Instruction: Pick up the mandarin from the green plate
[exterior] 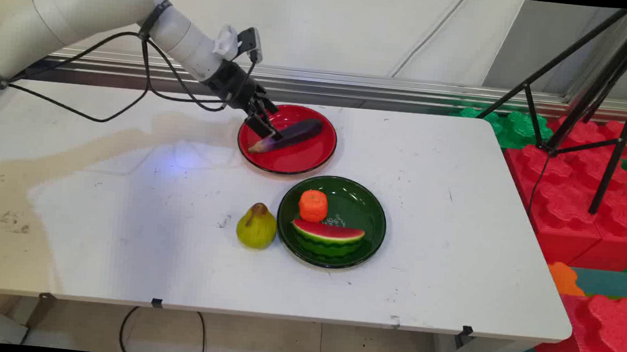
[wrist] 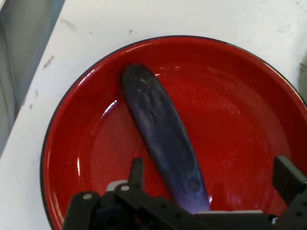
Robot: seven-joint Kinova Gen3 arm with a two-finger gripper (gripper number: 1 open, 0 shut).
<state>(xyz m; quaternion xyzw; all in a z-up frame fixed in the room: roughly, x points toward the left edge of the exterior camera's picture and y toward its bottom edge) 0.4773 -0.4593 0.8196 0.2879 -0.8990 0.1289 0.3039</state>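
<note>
A dark purple eggplant (exterior: 288,135) (wrist: 163,134) lies slanted in a red plate (exterior: 309,161) (wrist: 240,96) at the back of the table. My gripper (exterior: 268,132) (wrist: 211,175) hangs low over the plate, open, at the eggplant's pale near end. That end sits between the two fingers. In the hand view the left finger (wrist: 137,171) is close beside the eggplant and the right finger (wrist: 287,176) stands well off it.
In front of the red plate stands a dark green plate (exterior: 370,203) holding an orange carrot piece (exterior: 313,205) and a watermelon slice (exterior: 327,237). A yellow-green pear (exterior: 256,227) stands just left of it. Black tripod legs (exterior: 589,80) and red and green foam blocks (exterior: 586,197) are off the table's right end.
</note>
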